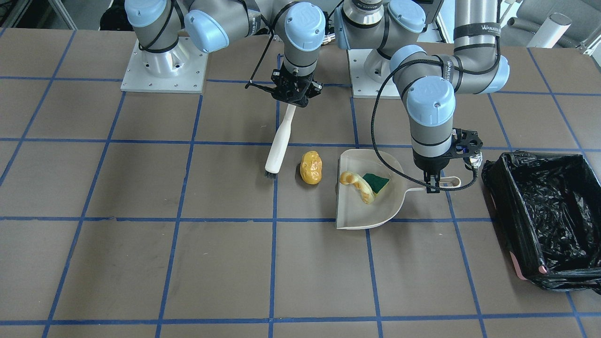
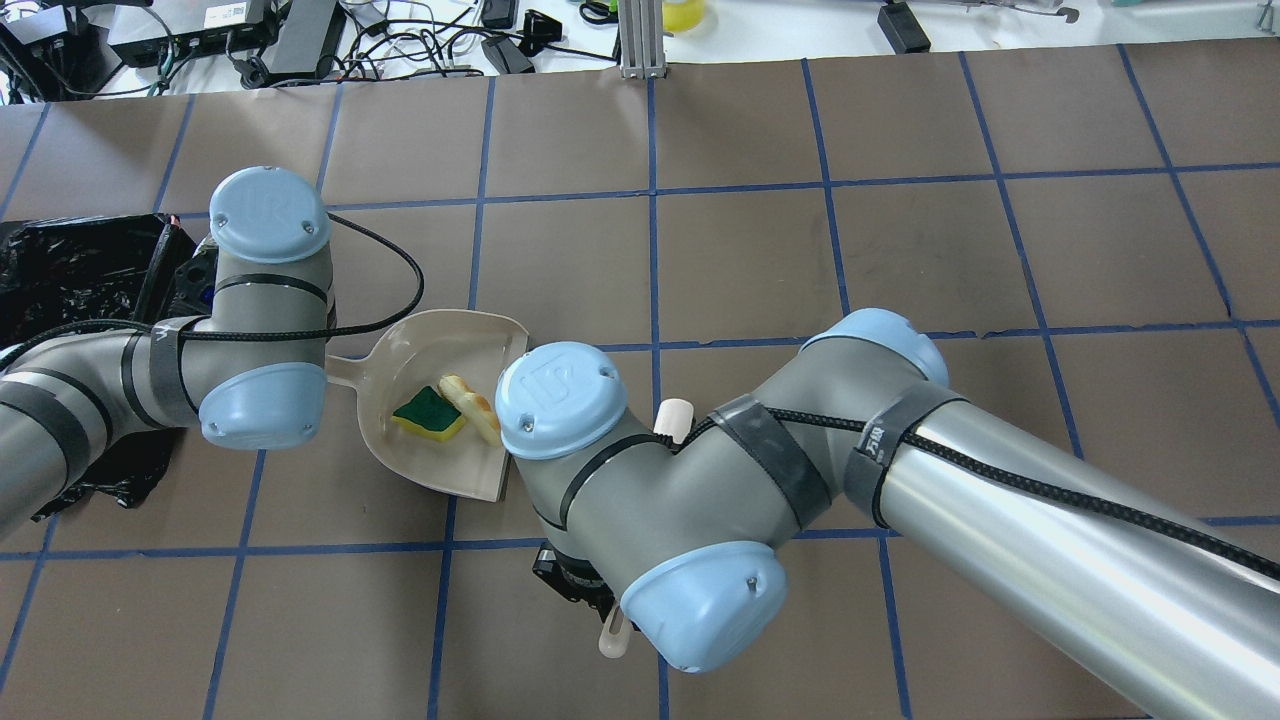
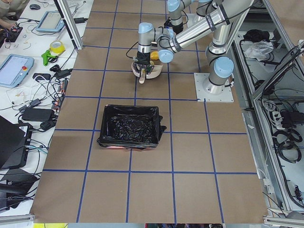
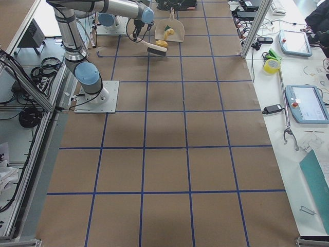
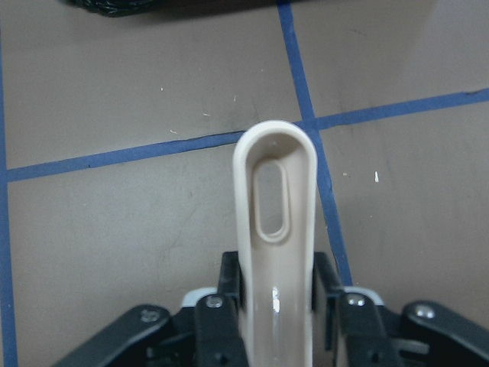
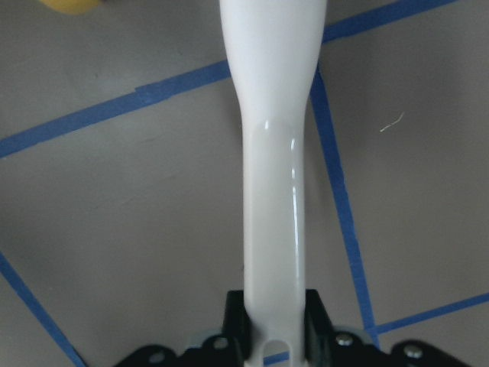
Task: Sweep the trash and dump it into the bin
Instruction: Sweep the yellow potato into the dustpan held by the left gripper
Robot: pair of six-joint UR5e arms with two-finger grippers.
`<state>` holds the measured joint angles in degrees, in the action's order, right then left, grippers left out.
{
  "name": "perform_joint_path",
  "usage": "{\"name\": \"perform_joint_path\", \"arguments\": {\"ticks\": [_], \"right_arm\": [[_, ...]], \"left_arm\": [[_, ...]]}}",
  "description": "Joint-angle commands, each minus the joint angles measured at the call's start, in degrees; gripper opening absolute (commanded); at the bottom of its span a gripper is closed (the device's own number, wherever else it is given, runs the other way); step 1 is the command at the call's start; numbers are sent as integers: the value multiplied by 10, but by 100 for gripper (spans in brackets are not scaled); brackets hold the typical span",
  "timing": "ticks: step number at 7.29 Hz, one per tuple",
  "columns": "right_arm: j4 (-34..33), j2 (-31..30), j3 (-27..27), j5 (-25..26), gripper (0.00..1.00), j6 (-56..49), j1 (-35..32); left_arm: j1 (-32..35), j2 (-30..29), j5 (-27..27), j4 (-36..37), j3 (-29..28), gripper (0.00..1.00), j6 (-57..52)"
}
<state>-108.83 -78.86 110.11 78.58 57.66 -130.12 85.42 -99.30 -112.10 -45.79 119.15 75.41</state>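
The yellow-orange lump [image 1: 311, 167] lies on the table between the brush bristles [image 1: 270, 174] and the open mouth of the beige dustpan [image 1: 375, 211]. The pale crescent [image 1: 359, 185] and the green-and-yellow sponge chunk [image 1: 378, 182] lie inside the dustpan. My right gripper [image 1: 293, 99] is shut on the white brush handle [image 6: 279, 191]. My left gripper [image 1: 434, 184] is shut on the dustpan handle [image 5: 275, 222]. The black-lined bin [image 1: 549, 211] stands beside the left gripper, past the dustpan handle. In the overhead view the right arm hides the lump.
The brown table top carries a blue tape grid [image 1: 274, 218]. The arm bases [image 1: 164, 65] stand on metal plates at the robot's edge. In the overhead view the bin [image 2: 70, 270] sits at the far left, partly under the left arm.
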Motion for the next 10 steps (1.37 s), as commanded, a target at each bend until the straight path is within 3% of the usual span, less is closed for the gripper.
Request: {"name": "perform_joint_path", "arguments": {"ticks": [1, 3, 6, 10], "right_arm": [[-41, 20, -2, -5, 4, 27, -14], [-66, 45, -20, -5, 4, 21, -14], [-67, 109, -107, -30, 4, 5, -22], [-99, 157, -180, -57, 4, -31, -22]], "left_arm": [[-1, 0, 0, 0, -1, 0, 0], [-1, 2, -1, 0, -1, 0, 1], [0, -3, 0, 0, -1, 0, 3], [-1, -5, 0, 0, -1, 0, 2]]}}
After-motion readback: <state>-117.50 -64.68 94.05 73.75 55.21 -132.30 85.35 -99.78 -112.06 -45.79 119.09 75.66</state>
